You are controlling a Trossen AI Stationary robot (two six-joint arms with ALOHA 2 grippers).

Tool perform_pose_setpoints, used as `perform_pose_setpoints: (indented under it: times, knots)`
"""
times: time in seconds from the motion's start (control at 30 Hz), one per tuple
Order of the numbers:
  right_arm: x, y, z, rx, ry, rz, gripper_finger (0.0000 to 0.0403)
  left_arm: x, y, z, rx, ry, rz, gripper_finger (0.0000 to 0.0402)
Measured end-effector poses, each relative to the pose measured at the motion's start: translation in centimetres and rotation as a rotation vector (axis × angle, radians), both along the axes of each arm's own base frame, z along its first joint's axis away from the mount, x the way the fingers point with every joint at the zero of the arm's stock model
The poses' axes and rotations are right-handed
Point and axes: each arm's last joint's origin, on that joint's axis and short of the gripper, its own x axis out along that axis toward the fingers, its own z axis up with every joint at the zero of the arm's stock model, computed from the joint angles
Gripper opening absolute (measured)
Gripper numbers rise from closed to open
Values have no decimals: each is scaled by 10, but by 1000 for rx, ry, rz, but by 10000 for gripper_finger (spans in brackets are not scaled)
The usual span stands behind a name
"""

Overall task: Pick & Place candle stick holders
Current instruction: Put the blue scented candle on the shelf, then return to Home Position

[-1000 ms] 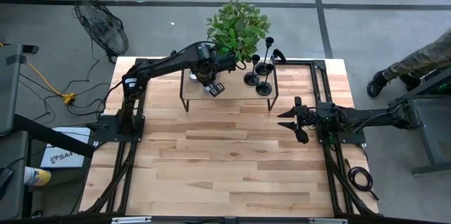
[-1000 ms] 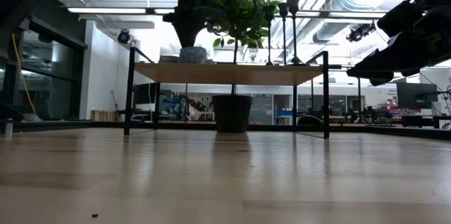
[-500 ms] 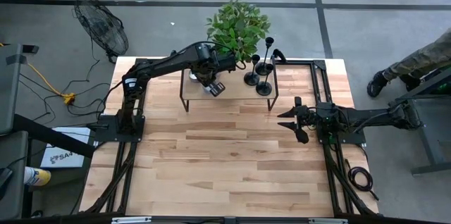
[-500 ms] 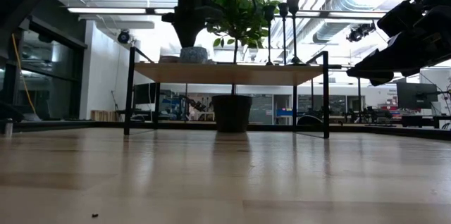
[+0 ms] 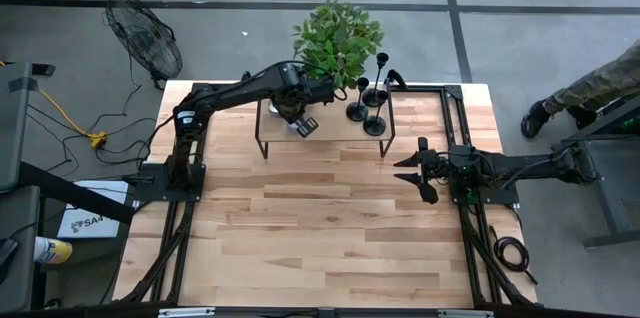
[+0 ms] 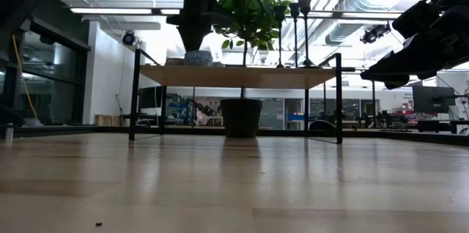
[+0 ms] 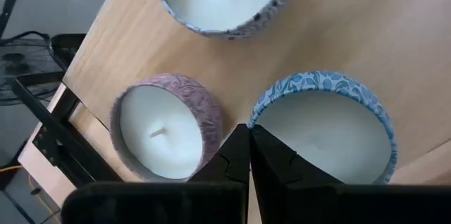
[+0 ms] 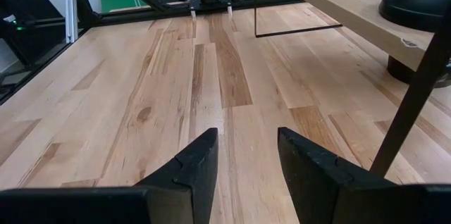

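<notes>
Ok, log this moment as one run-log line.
left end effector: shut, over candles on shelf | right end effector: open, waiting over table | holders: three on shelf, untouched

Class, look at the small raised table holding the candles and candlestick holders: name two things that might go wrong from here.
1. The left tool, shut, hovers between the pink candle and the blue candle; drifting sideways might nudge one toward the shelf edge.
2. The candle stick holders stand clustered together on thin stems, so gripping one may topple another.

The right tool waits open over the table.
</notes>
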Motion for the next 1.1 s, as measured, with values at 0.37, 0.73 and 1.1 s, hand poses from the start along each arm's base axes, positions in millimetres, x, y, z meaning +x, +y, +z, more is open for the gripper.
perform_pose_setpoints:
  times: [0.37,0.73,1.1]
  knots:
    - [0,0,0,-1,0,1,142,0,0,0,5,10,-27,2]
    - [0,0,0,0,1,0,142,1,0,0,9,13,-48,31]
    - [0,0,0,-1,0,0,142,4,-8,29,85,-64,-101,80]
